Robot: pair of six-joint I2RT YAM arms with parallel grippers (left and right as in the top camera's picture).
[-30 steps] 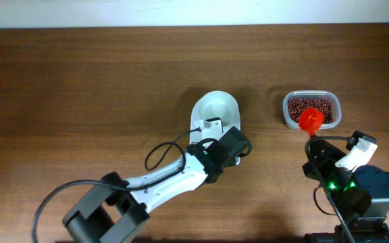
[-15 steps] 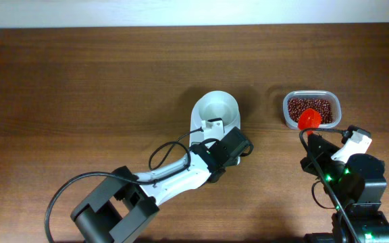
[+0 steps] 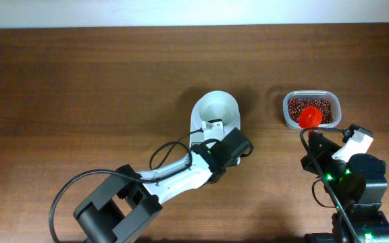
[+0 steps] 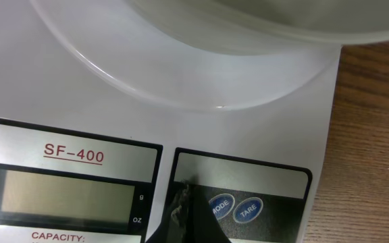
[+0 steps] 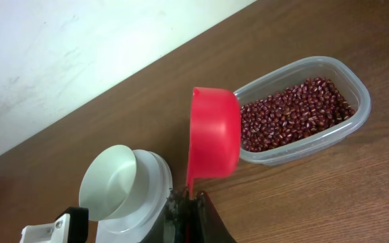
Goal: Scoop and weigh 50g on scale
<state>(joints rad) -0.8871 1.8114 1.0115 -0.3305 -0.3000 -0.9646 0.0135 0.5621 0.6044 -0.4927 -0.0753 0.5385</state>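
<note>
Left arm point(image 3: 174, 179): slants up from the lower left of the dark wood surface point(image 3: 80, 81) toward the middle, black cable looping beside it.

Left fingers point(image 4: 188, 226): clenched on nothing, tips drawn into one dark point. Sit over the control panel of the scale point(image 4: 19, 81), right of the grey display point(image 4: 66, 192) and just left of the two round buttons point(image 4: 234, 207). Touching the panel or just above it: cannot tell.

Display: plain unlit grey under the "SF-400" label.

Scale: stands mid-surface, white, panel on the near half and partly under the left wrist in the overhead view.

Bowl point(image 3: 216, 108): rests on the far half of the scale, round, plain white inside in both the overhead and right wrist views.

Tub point(image 5: 302, 150): stands to the right of the scale and well apart from it, clear and rectangular with rounded corners.

Beans point(image 5: 296, 111): lie in the tub as a loose dark red-brown layer across its floor.

Scoop point(image 5: 211, 135): red, hangs at the near left part of the tub, tipped on its side, handle running down toward the right wrist. Touching the beans or not: cannot tell. Anything inside it: cannot tell either.

Right fingers point(image 5: 201, 223): clamped on the scoop's handle.

Right arm point(image 3: 350, 185): rises from the lower right corner, a small green light glowing on it, wrist pointed at the tub.
</note>
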